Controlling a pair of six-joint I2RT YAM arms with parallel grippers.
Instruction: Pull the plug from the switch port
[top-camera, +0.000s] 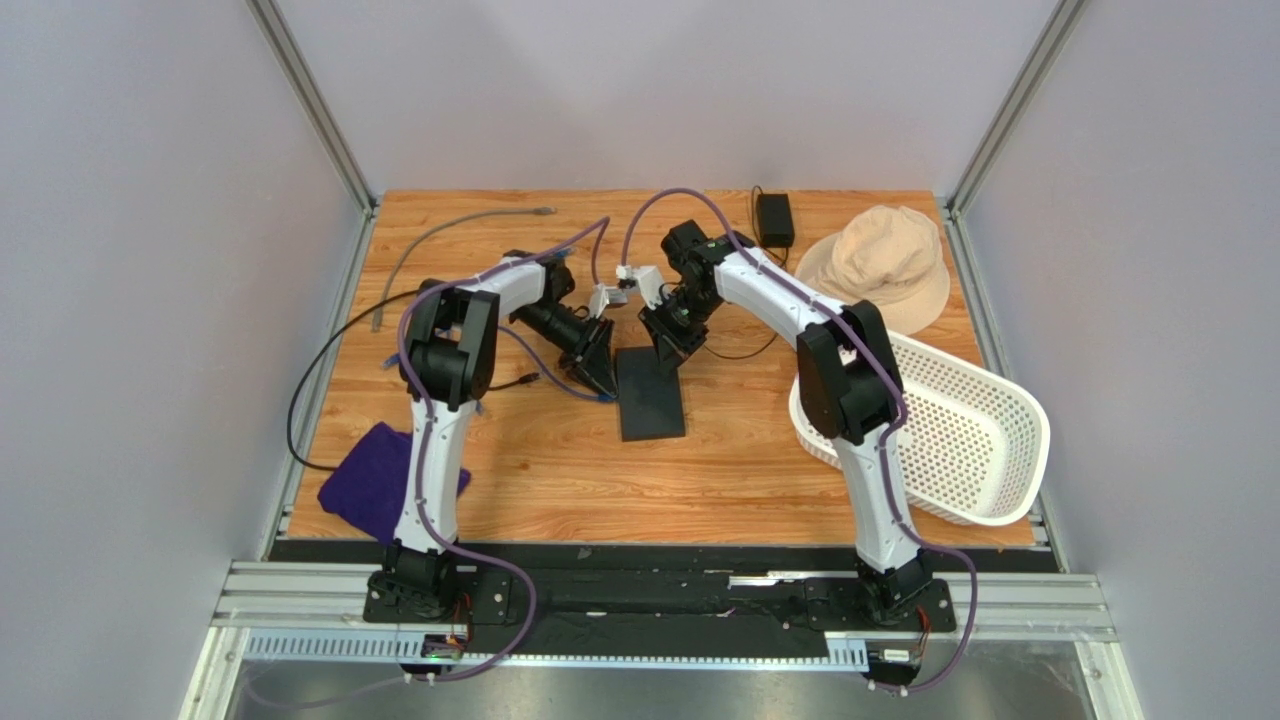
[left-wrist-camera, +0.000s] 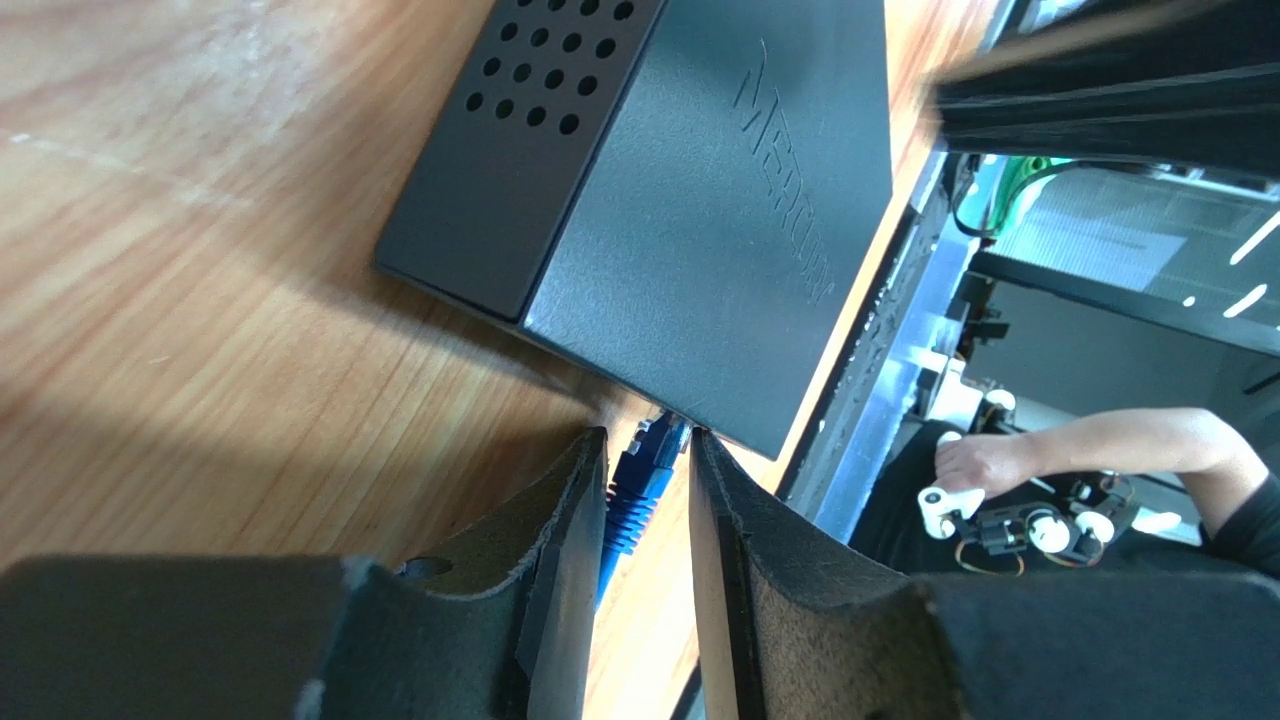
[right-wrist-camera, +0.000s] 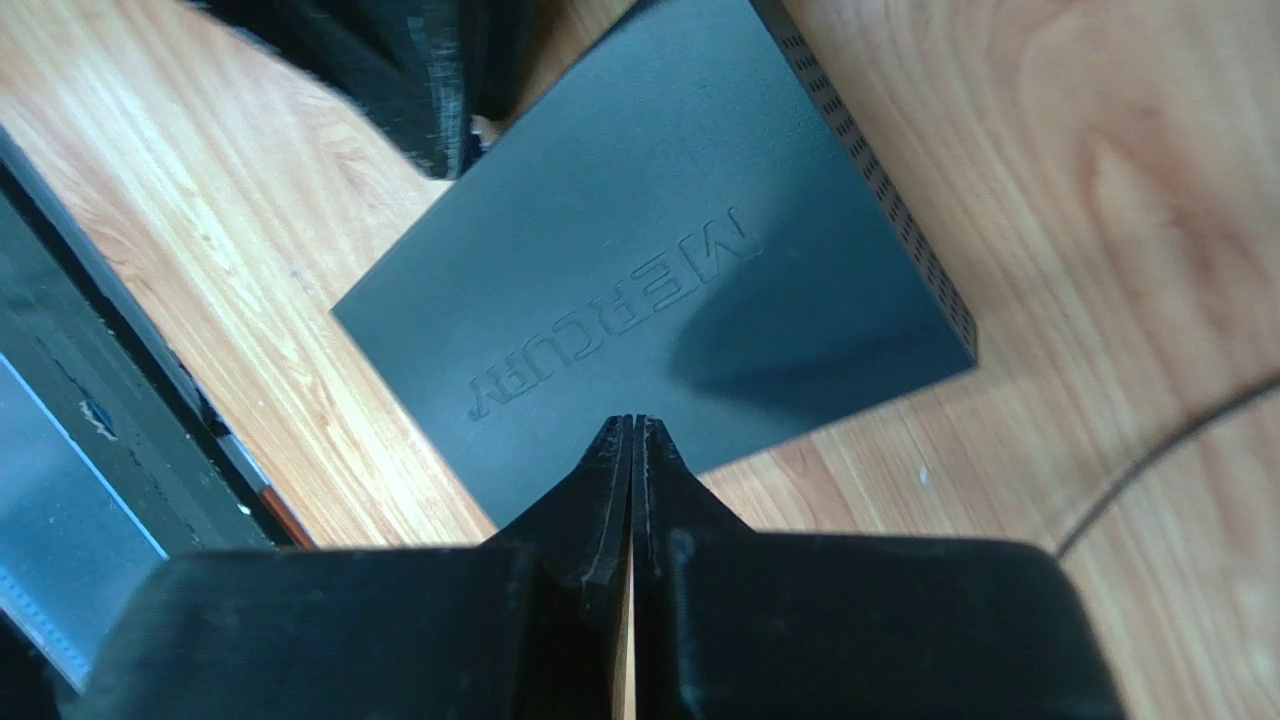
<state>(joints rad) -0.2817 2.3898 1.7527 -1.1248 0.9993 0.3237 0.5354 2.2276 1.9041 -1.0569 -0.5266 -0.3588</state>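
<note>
A wooden table (top-camera: 721, 450) sits inside a grey-walled enclosure framed in aluminium. A white perforated basket (top-camera: 977, 435) hangs over the table's right edge, with a beige hat (top-camera: 887, 263) behind it and a purple cloth (top-camera: 361, 473) at the near left.

The switch (top-camera: 649, 398) lies flat at mid-table, its long axis running roughly far to near. Its lettered top faces up and a vented side shows in the left wrist view. The socket face itself is hidden in every view.

The right gripper (right-wrist-camera: 633, 428) is pressed fully together, its tips over the switch's top near one edge; contact cannot be judged. The left gripper (left-wrist-camera: 646, 443) stands narrowly parted on either side of the blue plug (left-wrist-camera: 639, 488), which goes in under the switch's corner. A sliver of wood shows beside the plug. A small black adapter (top-camera: 775, 219) lies at the far edge.
</note>
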